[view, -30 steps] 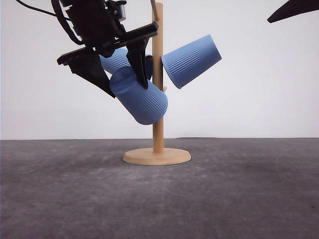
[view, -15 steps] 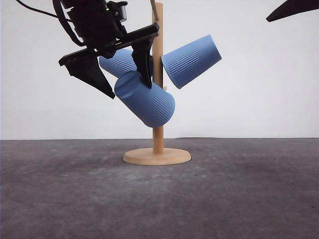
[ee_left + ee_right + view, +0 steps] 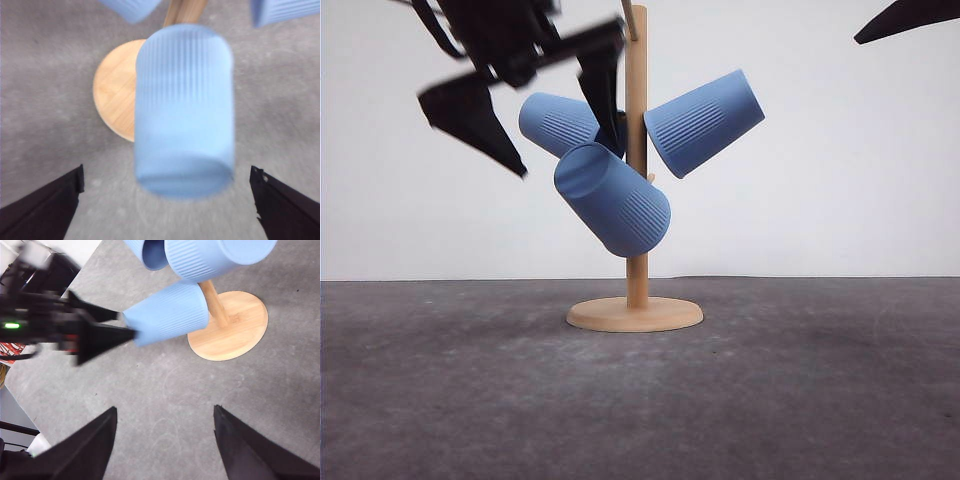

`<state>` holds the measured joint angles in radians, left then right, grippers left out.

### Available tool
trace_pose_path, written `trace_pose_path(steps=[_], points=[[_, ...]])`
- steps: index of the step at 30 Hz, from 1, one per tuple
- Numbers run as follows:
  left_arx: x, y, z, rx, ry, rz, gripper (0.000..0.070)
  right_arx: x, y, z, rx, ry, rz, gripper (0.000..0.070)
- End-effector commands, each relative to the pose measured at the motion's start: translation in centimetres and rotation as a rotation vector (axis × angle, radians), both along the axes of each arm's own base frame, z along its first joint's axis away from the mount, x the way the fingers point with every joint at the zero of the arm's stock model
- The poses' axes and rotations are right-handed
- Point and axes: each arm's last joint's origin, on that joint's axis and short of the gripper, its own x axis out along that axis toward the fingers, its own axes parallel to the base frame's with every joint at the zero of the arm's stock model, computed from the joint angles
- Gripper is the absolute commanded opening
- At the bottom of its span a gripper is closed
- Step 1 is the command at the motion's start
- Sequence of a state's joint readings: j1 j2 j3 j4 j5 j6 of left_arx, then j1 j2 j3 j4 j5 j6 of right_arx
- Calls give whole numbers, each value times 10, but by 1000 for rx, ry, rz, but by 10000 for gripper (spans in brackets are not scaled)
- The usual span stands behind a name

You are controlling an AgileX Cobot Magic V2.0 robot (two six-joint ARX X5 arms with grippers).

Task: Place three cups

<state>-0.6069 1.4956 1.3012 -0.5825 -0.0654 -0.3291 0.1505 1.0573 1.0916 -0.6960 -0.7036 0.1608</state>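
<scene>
Three light-blue ribbed cups hang on the wooden peg stand [image 3: 637, 262]: one at upper left [image 3: 558, 122], one at upper right [image 3: 703, 122], and a lower one [image 3: 612, 200] tilted down to the right. My left gripper [image 3: 565, 155] is open, blurred, above and left of the lower cup, not touching it. In the left wrist view that cup [image 3: 184, 110] lies between the spread fingers [image 3: 45, 210]. My right gripper [image 3: 165, 409] is open and empty, high above the table; its dark tip [image 3: 910, 18] shows at the top right.
The stand's round wooden base [image 3: 635, 313] rests on the grey table [image 3: 800, 390], in front of a white wall. The right wrist view shows the left arm [image 3: 55, 325] beside the lower cup [image 3: 167, 312], and cables at the table's edge.
The lower cup slid further onto its peg, then the left gripper let go of it and rose up and away. The right arm has not moved.
</scene>
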Motion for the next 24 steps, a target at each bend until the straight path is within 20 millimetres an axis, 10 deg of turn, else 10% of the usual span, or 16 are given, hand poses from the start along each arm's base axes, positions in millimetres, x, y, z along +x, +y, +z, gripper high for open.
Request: trace_pose_path(steps=[1, 15, 24], points=[[-6, 1, 14, -5, -28, -37, 654, 1, 1, 5, 0, -26, 10, 383], [-74, 86, 63, -23, -5, -112, 454, -7, -4, 0, -171, -26, -62, 377], [-90, 151, 15, -133, -5, 15, 455, -35, -17, -5, -334, -152, -220, 377]])
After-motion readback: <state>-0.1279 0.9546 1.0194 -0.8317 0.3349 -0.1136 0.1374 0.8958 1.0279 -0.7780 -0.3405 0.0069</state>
